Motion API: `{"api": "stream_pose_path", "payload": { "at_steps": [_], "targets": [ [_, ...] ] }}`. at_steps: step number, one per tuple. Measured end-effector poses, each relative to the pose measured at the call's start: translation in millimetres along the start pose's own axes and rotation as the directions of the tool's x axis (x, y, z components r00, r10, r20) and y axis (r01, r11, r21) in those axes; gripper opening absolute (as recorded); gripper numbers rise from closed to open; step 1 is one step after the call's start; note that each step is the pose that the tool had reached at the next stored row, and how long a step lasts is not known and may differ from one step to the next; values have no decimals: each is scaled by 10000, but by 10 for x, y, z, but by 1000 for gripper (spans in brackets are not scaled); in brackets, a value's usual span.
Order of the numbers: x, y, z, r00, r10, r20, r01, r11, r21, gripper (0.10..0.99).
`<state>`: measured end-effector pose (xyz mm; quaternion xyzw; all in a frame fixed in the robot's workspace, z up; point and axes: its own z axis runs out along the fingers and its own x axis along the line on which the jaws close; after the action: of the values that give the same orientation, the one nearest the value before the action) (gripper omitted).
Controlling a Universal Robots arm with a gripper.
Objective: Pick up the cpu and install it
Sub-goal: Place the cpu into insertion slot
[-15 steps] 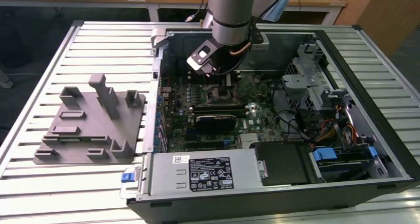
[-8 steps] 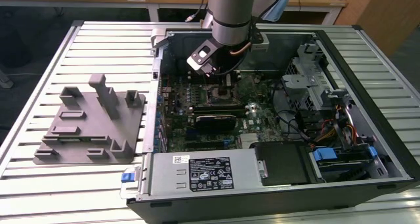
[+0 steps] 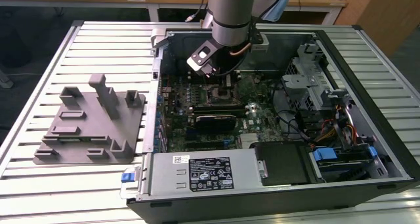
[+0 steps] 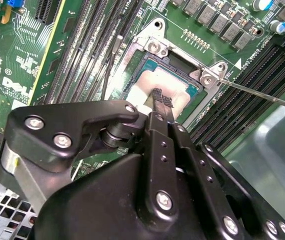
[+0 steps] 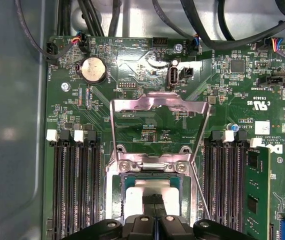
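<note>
The gripper (image 4: pixel 161 100) is seen with fingers drawn tight together, tips set on the silver top of the cpu (image 4: pixel 146 82), which is seated flat in the motherboard socket (image 4: pixel 178 60), its metal frame (image 5: pixel 157 102) raised open, inside the computer case (image 3: pixel 262 203).

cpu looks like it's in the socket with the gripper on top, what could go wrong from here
1. The gripper, jaws shut, touches the top of the cpu in the socket; if the chip sits askew, pushing down could damage the socket.
2. The load plate stands open and the lever juts out beside the socket; the gripper could snag either.
</note>
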<state>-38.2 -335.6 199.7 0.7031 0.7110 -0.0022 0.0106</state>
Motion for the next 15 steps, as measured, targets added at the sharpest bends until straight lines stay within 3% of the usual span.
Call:
{"api": "stream_pose_path", "payload": {
  "at_steps": [10, 15],
  "targets": [
    [1, 1, 7, 10000, 0, -7, 0, 10000, -5, 106],
    [-1, 1, -81, 10000, 0, -4, 0, 10000, -4, 106]
  ]
}}
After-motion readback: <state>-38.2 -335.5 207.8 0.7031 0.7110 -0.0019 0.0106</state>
